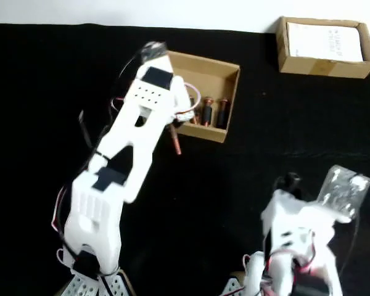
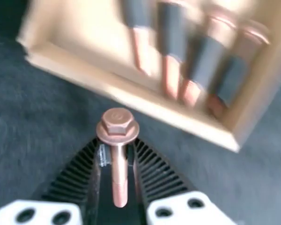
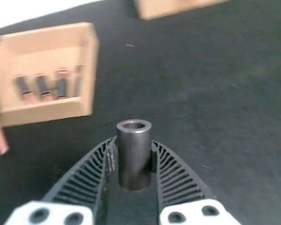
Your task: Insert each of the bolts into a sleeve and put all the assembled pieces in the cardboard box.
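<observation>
Bolts and sleeves are being paired off here, and we judge one more joining to be the step in hand. In the high view the left arm (image 1: 129, 154) rises from seven o'clock and leans toward twelve. The left claw (image 2: 117, 145) is closed snugly on a copper bolt (image 2: 116, 159), gripping the shank, with the hex head standing clear past the fingertips. From above, that bolt (image 1: 176, 140) hangs just outside the near wall of the cardboard box (image 1: 205, 132), at about eleven o'clock from the table's (image 1: 246, 166) middle. Inside the box lie the assembled pieces (image 2: 201, 65) side by side, four by our count in the left wrist view. At one o'clock sits a second box (image 1: 324, 66), well apart. At five o'clock stands the right arm (image 1: 296, 240); the right claw (image 3: 132, 142) pinches a dark sleeve (image 3: 133, 154) upright, bore open.

Next, we reckon, the arms must meet — they are well apart — and the bolt's shank must line up squarely with the bore before it slides in.
</observation>
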Controlling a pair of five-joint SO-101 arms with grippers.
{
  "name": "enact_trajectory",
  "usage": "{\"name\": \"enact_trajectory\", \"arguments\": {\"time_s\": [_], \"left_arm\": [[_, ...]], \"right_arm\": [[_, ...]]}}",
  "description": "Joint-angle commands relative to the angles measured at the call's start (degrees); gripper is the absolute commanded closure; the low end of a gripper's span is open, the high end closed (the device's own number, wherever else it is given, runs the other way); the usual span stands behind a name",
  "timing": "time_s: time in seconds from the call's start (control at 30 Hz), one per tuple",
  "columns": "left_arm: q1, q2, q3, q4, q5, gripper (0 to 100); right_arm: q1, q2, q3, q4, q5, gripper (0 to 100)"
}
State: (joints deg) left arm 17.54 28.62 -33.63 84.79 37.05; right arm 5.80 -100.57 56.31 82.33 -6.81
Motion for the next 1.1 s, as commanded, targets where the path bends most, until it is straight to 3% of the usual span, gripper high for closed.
{"name": "enact_trajectory", "arguments": {"time_s": [0.0,0.17,0.5,0.7,0.83,0.93,1.07], "left_arm": [[4.5,-12.3,-0.8,3.5,-5.1,99],[7.9,-22.7,-0.7,8.0,-10.4,99],[11.1,-37.1,-0.6,7.9,-19.3,99],[16.1,-41.9,-0.6,8.1,-27.9,99],[16.6,-42.9,-0.5,7.9,-28.7,99],[15.5,-42.9,0.7,3.4,-28.2,99],[10.7,-43.5,9.1,-12.3,-21.5,99]], "right_arm": [[-7.1,-5.1,-1.6,1.8,0.0,99.1],[-8.0,-4.4,2.5,-2.5,0.0,99.1],[-8.3,-4.4,15.9,-28.6,0.4,99.1],[-16.7,-4.4,24.0,-42.4,0.4,99.1],[-20.6,-4.4,27.4,-48.5,0.4,99.1],[-21.4,-4.4,30.4,-52.2,0.4,99.1],[-21.4,-4.4,32.0,-55.5,0.4,99.1]]}}
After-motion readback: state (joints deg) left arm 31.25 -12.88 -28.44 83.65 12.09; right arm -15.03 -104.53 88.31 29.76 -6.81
